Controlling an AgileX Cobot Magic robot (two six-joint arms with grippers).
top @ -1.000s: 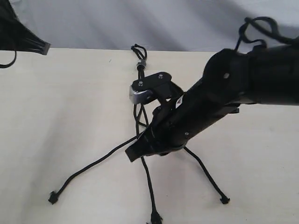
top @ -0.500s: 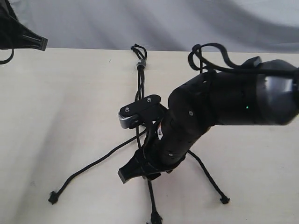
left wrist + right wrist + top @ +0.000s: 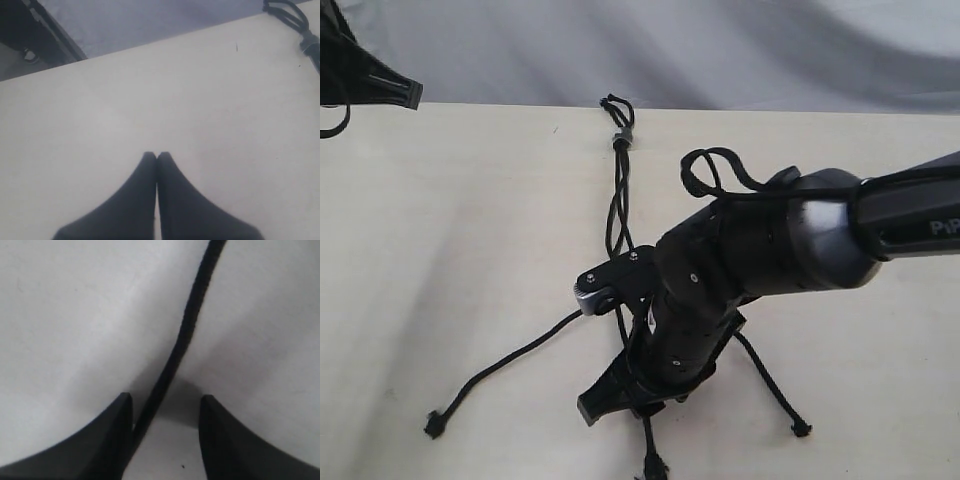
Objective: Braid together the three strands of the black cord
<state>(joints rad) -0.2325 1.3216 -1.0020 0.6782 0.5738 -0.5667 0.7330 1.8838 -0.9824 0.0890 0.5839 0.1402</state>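
A pale tabletop fills most of the exterior view, with a grey backdrop behind its far edge. The bulky black right arm reaches across the middle and hides the stretch where the cord's lines part. Part of the left arm shows at a far corner.

The black cord lies lengthwise on the table, its knotted loop near the far edge. The three strands fan out toward the near edge, their frayed ends well apart.

The right gripper stands partly spread – one strand runs between its fingers, close against one and clear of the other. The left gripper is pressed closed on nothing – bare table beneath it.
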